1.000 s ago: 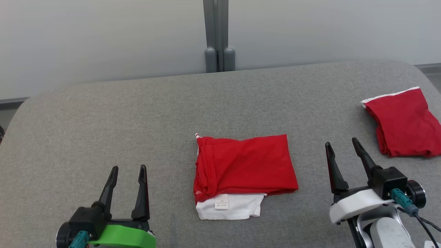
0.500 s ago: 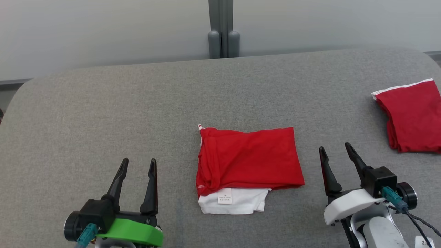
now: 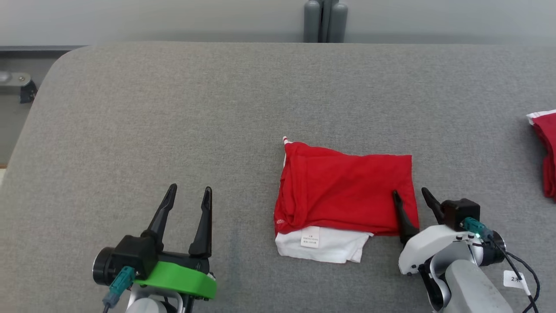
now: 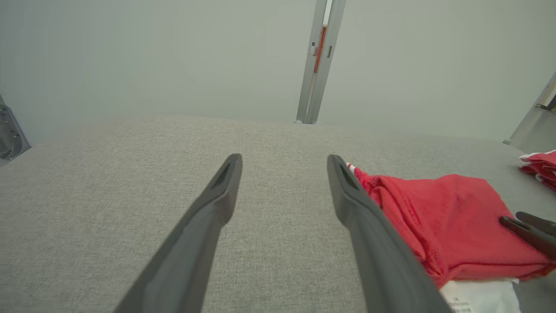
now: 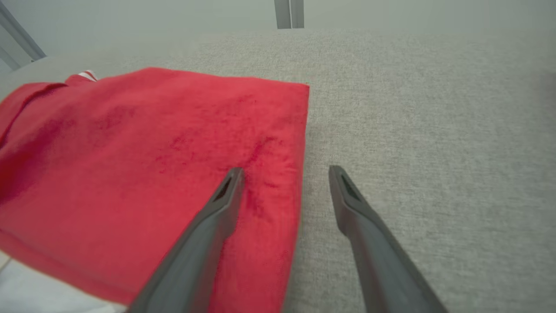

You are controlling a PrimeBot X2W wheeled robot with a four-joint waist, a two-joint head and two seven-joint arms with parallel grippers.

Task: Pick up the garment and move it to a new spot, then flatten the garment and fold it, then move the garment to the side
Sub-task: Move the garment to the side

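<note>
The garment (image 3: 343, 195) lies folded on the grey surface, red on top with a white layer and a label showing at its near edge. It also shows as a red garment (image 4: 438, 226) at the right of the left wrist view and a red garment (image 5: 143, 169) across the left of the right wrist view. My right gripper (image 3: 410, 196) (image 5: 284, 171) is open and straddles the garment's right edge, one finger over the red cloth, the other over bare surface. Well left of the garment, my left gripper (image 3: 188, 191) (image 4: 284, 158) is open with nothing between its fingers.
A second red garment (image 3: 545, 152) with a white edge lies at the far right of the grey padded surface (image 3: 173, 108). A grey post (image 3: 325, 19) stands behind the surface's far edge. The surface's left edge drops off at the corner (image 3: 43, 87).
The head camera has swung, so the whole picture shifted right and up. My right gripper has moved left and now straddles the garment's right edge. The garment lies as before.
</note>
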